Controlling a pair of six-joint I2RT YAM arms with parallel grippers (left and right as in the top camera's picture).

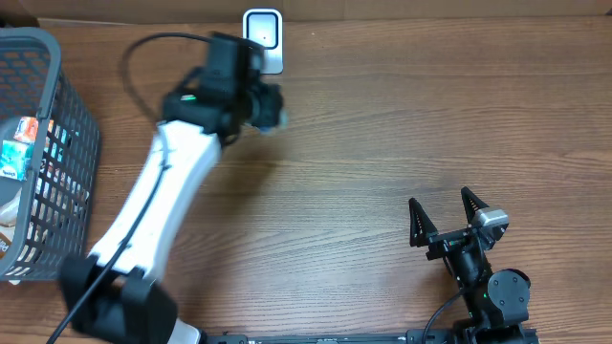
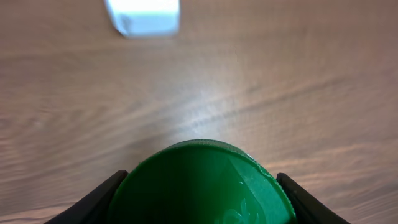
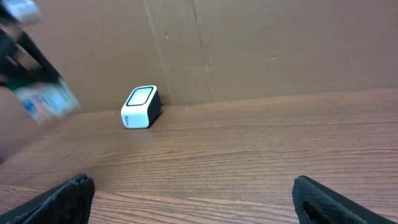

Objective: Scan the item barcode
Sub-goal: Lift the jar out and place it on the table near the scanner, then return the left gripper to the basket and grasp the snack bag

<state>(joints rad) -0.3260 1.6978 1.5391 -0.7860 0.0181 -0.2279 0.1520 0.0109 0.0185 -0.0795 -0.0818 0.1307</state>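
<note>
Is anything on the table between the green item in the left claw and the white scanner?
Nothing visible: only bare wooden table lies between the green-capped item and the scanner.

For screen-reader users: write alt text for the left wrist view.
A green-capped item fills the lower frame, held between the black fingers of the left tool. Beyond it lies the wooden table, with a blurred white scanner at the top edge.

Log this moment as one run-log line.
left gripper: holds green-lidded item | scanner: just ahead | right gripper: open, empty | basket: far left
</note>
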